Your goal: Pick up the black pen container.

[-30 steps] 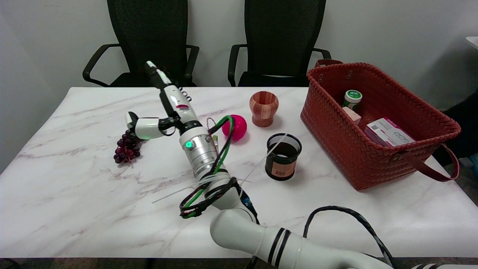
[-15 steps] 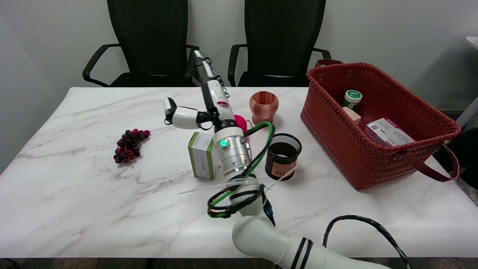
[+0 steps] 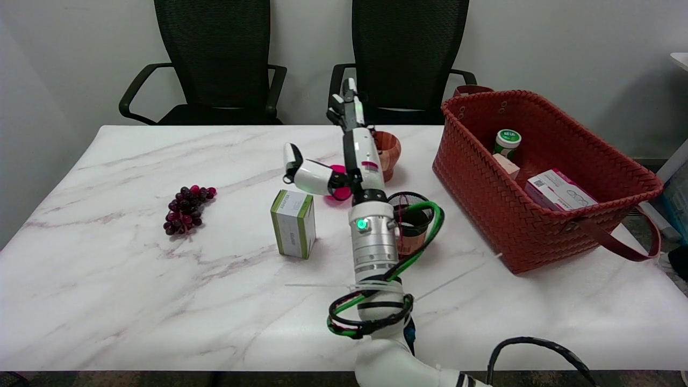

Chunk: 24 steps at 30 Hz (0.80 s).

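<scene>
Your marble table (image 3: 107,279) carries a red woven basket (image 3: 537,215) at its right side. Your right hand (image 3: 349,156) hangs with fingers spread and holds nothing. The black pen cup (image 3: 416,215) stands upright, long axis vertical, mouth up, partly hidden behind your wrist, between the basket and a green-and-white box (image 3: 293,223).

The right arm (image 3: 373,244) reaches from the near edge toward the far side, its robot hand (image 3: 349,153) empty, fingers extended, thumb spread left.
</scene>
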Each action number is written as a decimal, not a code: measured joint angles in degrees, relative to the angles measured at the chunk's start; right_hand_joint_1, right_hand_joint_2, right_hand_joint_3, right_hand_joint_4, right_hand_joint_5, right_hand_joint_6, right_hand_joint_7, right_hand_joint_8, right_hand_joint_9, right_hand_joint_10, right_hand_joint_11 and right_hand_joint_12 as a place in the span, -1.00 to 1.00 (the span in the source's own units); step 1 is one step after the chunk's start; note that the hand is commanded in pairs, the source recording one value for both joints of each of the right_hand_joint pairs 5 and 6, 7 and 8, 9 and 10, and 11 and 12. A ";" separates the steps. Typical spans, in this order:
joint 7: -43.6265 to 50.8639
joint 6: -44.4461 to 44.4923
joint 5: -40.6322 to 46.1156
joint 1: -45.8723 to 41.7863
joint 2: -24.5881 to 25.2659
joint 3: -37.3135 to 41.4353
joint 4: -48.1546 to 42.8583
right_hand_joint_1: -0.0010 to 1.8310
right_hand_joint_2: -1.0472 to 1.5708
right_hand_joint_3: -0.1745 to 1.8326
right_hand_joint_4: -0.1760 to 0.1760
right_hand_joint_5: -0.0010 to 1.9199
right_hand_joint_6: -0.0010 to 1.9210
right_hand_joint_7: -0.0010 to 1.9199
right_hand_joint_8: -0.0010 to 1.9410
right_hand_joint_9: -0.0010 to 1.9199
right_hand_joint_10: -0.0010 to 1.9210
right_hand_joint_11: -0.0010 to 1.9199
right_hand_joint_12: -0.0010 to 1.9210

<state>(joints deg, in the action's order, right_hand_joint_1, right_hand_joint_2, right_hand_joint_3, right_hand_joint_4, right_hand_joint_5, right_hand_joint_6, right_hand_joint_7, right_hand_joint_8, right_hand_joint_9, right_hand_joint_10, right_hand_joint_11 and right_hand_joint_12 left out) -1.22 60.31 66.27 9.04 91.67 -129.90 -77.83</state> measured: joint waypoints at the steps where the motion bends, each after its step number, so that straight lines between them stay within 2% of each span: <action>1: 0.60 0.85 0.05 -0.48 -0.11 -0.09 -0.41 0.18 0.17 0.10 0.00 -1.00 -1.00 -0.68 -0.68 -0.60 -0.60 -0.80 -0.80; 6: 3.47 4.63 0.27 -2.34 -0.48 -0.62 -2.18 0.19 0.17 0.07 0.00 -1.00 -1.00 -0.63 -0.63 -0.59 -0.59 -0.85 -0.85; 10: 5.68 7.32 0.35 -3.64 -0.69 -1.19 -3.44 0.21 0.16 0.05 0.00 -1.00 -1.00 -0.64 -0.64 -0.69 -0.69 -1.00 -1.00; 12: 6.64 8.51 0.42 -4.27 -0.78 -1.51 -4.00 0.22 0.15 0.04 0.00 -1.00 -1.00 -0.78 -0.78 -0.89 -0.89 -1.00 -1.00; 13: 7.06 9.10 0.45 -4.58 -0.82 -1.67 -4.27 0.22 0.14 0.03 0.00 -1.00 -1.00 -1.00 -1.00 -1.00 -1.00 -1.00 -1.00; 18: 8.74 11.94 0.59 -5.99 -0.98 -2.72 -5.37 0.23 0.09 -0.02 0.00 -1.00 -1.00 -1.00 -1.00 -1.00 -1.00 -1.00 -1.00; 24: 10.04 15.20 1.24 -7.30 -1.35 -4.26 -6.22 0.24 0.05 -0.21 0.00 -1.00 -1.00 -1.00 -1.00 -1.00 -1.00 -1.00 -1.00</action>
<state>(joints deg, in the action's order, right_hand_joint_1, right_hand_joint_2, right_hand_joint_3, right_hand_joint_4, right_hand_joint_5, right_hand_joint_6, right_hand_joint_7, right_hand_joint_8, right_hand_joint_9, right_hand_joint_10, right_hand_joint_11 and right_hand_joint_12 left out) 8.82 75.51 67.50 1.74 90.32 -134.16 -84.05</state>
